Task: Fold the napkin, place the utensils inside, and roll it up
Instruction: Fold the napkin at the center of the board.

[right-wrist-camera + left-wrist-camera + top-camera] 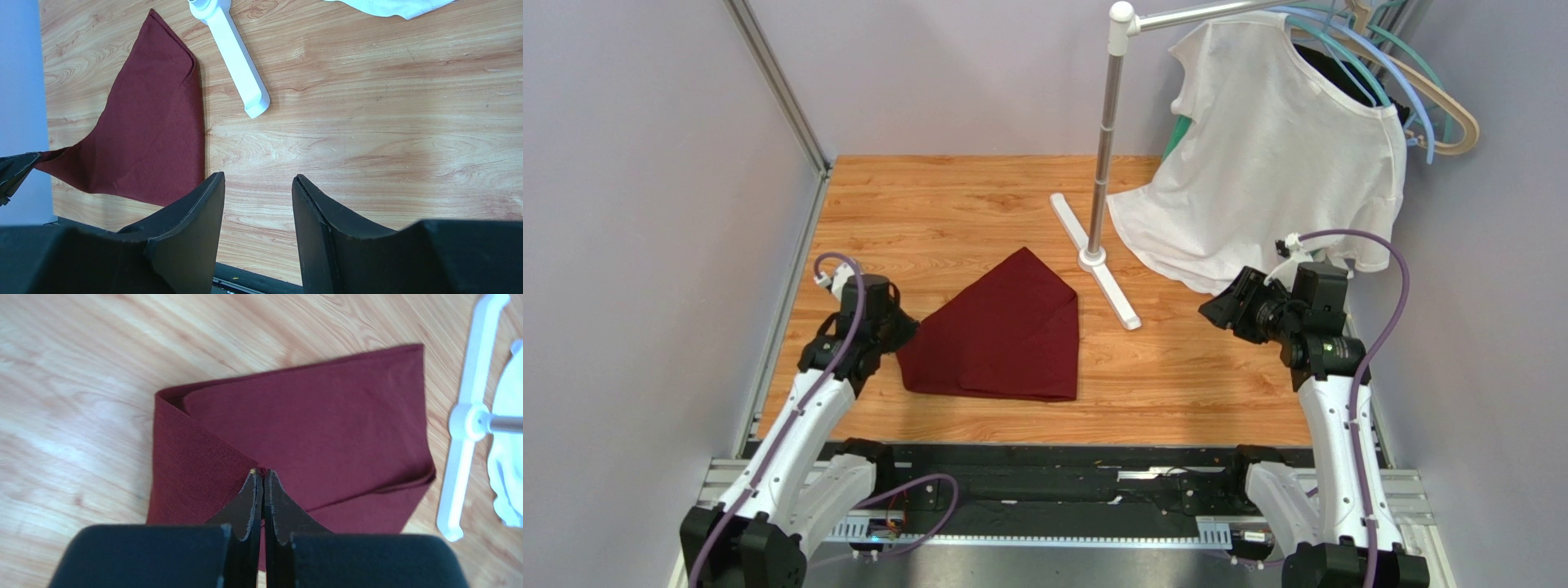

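Observation:
The dark maroon napkin [1001, 331] lies partly folded on the wooden table, left of centre. It also shows in the left wrist view [319, 422] and the right wrist view [147, 141]. My left gripper [901, 337] is at the napkin's left corner, and its fingertips [263, 473] are shut on a pinch of the cloth. In the right wrist view that corner is pulled out to the left. My right gripper [1212, 309] is open and empty [258, 177], above bare wood to the right of the napkin. No utensils are in view.
A white stand with a metal pole [1100, 233] has its straight bar-shaped foot [233, 55] just right of the napkin. A white T-shirt [1271, 147] hangs from it at the back right, with several hangers [1431, 98]. Grey walls close in both sides.

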`<action>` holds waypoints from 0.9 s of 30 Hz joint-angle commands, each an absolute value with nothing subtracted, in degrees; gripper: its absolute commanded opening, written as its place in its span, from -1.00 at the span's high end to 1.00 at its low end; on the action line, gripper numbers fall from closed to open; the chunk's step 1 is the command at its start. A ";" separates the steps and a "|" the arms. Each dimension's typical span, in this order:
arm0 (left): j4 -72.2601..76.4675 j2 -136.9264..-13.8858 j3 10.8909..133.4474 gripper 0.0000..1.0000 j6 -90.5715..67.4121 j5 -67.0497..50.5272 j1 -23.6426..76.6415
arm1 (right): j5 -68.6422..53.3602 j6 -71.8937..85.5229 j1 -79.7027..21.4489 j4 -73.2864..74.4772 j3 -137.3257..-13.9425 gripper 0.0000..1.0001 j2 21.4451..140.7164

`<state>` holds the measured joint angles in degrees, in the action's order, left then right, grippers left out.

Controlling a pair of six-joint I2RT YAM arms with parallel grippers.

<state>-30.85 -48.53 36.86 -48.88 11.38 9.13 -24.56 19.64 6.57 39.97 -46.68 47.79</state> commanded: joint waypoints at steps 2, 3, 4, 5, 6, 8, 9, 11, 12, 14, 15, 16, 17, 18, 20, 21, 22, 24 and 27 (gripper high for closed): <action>-28.75 -51.94 41.39 1.00 -53.35 15.29 18.71 | -24.35 19.60 6.59 38.67 -46.76 0.03 46.58; -28.39 -52.64 42.53 1.00 -53.52 15.47 20.20 | -24.26 19.69 6.59 38.85 -46.84 0.03 46.50; -28.21 -53.95 43.15 1.00 -53.61 16.77 23.96 | -24.08 19.60 6.59 38.85 -46.85 0.03 46.49; -27.60 -54.75 43.85 1.00 -53.70 17.40 25.65 | -24.08 19.51 6.59 38.93 -46.76 0.03 46.41; -27.25 -55.54 45.25 1.00 -53.70 17.92 27.40 | -23.91 19.60 6.59 38.94 -46.76 0.03 46.23; -26.72 -58.17 47.45 1.00 -53.79 18.98 31.89 | -23.73 19.60 6.59 38.94 -46.58 0.03 46.14; -26.63 -59.14 48.16 1.00 -53.70 19.68 33.21 | -23.56 19.60 6.68 39.02 -46.58 0.03 46.06; -26.11 -61.87 49.74 1.00 -53.70 20.74 37.41 | -23.55 19.60 6.59 39.11 -46.67 0.03 46.14; -25.76 -62.75 50.27 1.00 -53.44 21.44 38.49 | -23.47 19.60 6.59 39.20 -46.67 0.03 46.14; -25.40 -65.29 51.93 1.00 -53.35 21.80 41.29 | -23.38 19.60 6.59 39.20 -46.76 0.03 46.23; -25.05 -66.78 52.38 1.00 -53.18 21.27 41.92 | -23.47 19.60 6.59 39.20 -46.76 0.03 46.23; -24.53 -67.32 52.73 1.00 -53.09 21.10 42.45 | -23.47 19.51 6.59 39.29 -46.67 0.03 46.23; -24.35 -67.85 53.52 1.00 -52.91 21.09 42.97 | -23.38 19.42 6.59 39.37 -46.76 0.03 46.23; -24.17 -68.63 53.87 1.00 -52.30 21.62 44.37 | -23.38 19.42 6.59 39.29 -46.76 0.03 46.23; -23.65 -69.25 54.75 1.00 -51.86 22.06 45.78 | -23.29 19.51 6.59 39.37 -46.76 0.03 46.23; -23.38 -70.04 55.02 1.00 -51.16 22.32 47.10 | -23.38 19.42 6.59 39.29 -46.76 0.03 46.23; -23.03 -70.40 55.19 1.00 -50.80 22.41 47.72 | -23.38 19.51 6.59 39.29 -46.67 0.03 46.23; -22.07 -71.80 55.63 1.00 -49.67 21.98 48.69 | -23.38 19.42 6.50 39.29 -46.76 0.03 46.32; -18.04 -73.90 55.98 1.00 -46.94 19.18 49.13 | -23.29 19.51 6.59 39.38 -46.76 0.03 46.23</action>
